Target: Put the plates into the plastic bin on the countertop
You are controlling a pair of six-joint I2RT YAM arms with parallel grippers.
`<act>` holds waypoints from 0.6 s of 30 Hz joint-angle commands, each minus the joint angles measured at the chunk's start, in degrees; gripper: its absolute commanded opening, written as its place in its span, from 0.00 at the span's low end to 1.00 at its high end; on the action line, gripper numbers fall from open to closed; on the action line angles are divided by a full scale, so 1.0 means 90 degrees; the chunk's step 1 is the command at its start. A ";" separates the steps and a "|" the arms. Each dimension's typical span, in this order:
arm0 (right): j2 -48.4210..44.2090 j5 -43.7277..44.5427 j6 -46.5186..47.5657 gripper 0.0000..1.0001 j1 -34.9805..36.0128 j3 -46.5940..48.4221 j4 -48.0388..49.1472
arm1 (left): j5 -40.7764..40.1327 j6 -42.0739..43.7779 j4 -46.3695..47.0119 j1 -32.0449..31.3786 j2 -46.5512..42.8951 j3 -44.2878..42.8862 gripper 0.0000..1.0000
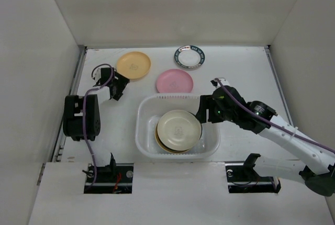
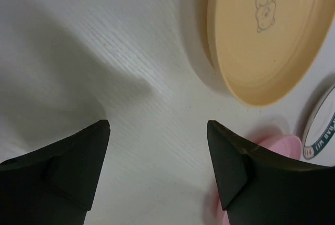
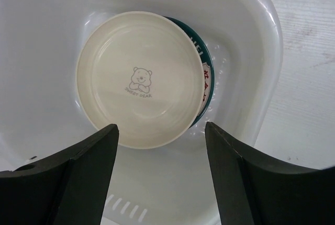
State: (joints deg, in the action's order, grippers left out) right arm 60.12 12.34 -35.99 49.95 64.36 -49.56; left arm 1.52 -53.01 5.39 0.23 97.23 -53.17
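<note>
The plastic bin (image 1: pixel 142 137) sits on the countertop (image 1: pixel 246 73), and everything else is placed from it. Inside the bin lies a stack of plates. On top is a cream plate (image 1: pixel 179 129) printed with a small bear. A white plate with a dark green lettered rim (image 3: pixel 205 73) peeks out from under one side of it, and a yellow-orange edge (image 1: pixel 160 144) shows at the stack's near left. The stack lies near the bin's middle, on the dotted bottom.

The right gripper (image 1: pixel 202 111) hangs over the bin's right wall. Its two dark fingers are spread wide with nothing between them, and the wrist camera looks straight down onto the cream plate.

Three plates lie outside the bin on the countertop. A pink plate (image 1: pixel 174 81) lies just beyond the far rim. A yellow-orange plate (image 1: pixel 133 64) lies farther off, beyond the far left corner. A white plate with a green patterned rim (image 1: pixel 189 56) lies beyond the pink one.

The left gripper (image 1: pixel 116 86) is left of the bin's far left corner, near the yellow-orange plate. Its fingers are parted and empty, with only bare countertop between them.
</note>
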 commanded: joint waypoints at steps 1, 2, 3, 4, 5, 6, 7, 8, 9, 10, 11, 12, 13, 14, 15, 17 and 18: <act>-0.0244 0.0172 -0.0083 0.73 0.0050 0.0115 -0.0021 | 0.0085 -0.0613 0.0758 -0.0001 0.0454 -0.0712 0.71; -0.0283 0.0172 -0.0093 0.73 0.0050 0.0095 -0.0021 | 0.0085 -0.0652 0.0788 -0.0011 0.0601 -0.0830 0.70; -0.0312 0.0172 -0.0103 0.73 0.0031 0.0076 -0.0021 | 0.0085 -0.0711 0.0807 -0.0020 0.0767 -0.0966 0.69; -0.0342 0.0172 -0.0113 0.72 0.0011 0.0047 -0.0021 | 0.0075 -0.0759 0.0808 -0.0020 0.0914 -0.1093 0.66; -0.0371 0.0172 -0.0122 0.72 -0.0018 0.0037 -0.0030 | 0.0046 -0.0808 0.0808 -0.0020 0.1051 -0.1191 0.64; -0.0390 0.0182 -0.0122 0.72 -0.0028 0.0017 -0.0030 | 0.0046 -0.0857 0.0808 -0.0020 0.1129 -0.1260 0.62; -0.0420 0.0182 -0.0122 0.72 -0.0057 0.0007 -0.0040 | 0.0036 -0.0925 0.0817 -0.0020 0.1246 -0.1348 0.61; -0.0459 0.0182 -0.0122 0.72 -0.0096 -0.0022 -0.0040 | 0.0036 -0.0974 0.0817 -0.0020 0.1344 -0.1426 0.60; -0.0498 0.0182 -0.0122 0.72 -0.0145 -0.0041 -0.0040 | 0.0036 -0.1004 0.0817 -0.0020 0.1422 -0.1485 0.59; -0.0527 0.0182 -0.0122 0.72 -0.0184 -0.0051 -0.0040 | 0.0036 -0.1043 0.0798 -0.0020 0.1520 -0.1562 0.58; -0.0556 0.0182 -0.0122 0.72 -0.0242 -0.0071 -0.0040 | 0.0027 -0.1062 0.0769 -0.0011 0.1627 -0.1650 0.56; -0.0586 0.0182 -0.0122 0.72 -0.0301 -0.0080 -0.0040 | 0.0027 -0.1063 0.0740 -0.0001 0.1715 -0.1728 0.55; -0.0605 0.0182 -0.0113 0.72 -0.0369 -0.0090 -0.0040 | 0.0056 -0.1072 0.0710 0.0009 0.1832 -0.1826 0.52; -0.0625 0.0172 -0.0093 0.72 -0.0438 -0.0090 -0.0030 | 0.0075 -0.1111 0.0681 0.0009 0.1949 -0.1914 0.48; -0.0635 0.0153 -0.0084 0.72 -0.0496 -0.0100 -0.0030 | 0.0075 -0.1150 0.0661 0.0019 0.2018 -0.1963 0.45; -0.0654 0.0153 -0.0035 0.72 -0.0614 -0.0100 -0.0021 | 0.0036 -0.1180 0.0651 0.0038 0.2155 -0.2071 0.37; -0.0654 0.0153 -0.0025 0.72 -0.0653 -0.0100 -0.0021 | 0.0027 -0.1180 0.0651 0.0048 0.2204 -0.2110 0.33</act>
State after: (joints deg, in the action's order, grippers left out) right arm 55.27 12.93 -36.64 45.15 63.66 -49.91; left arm 2.33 -62.04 11.84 0.14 115.96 -70.04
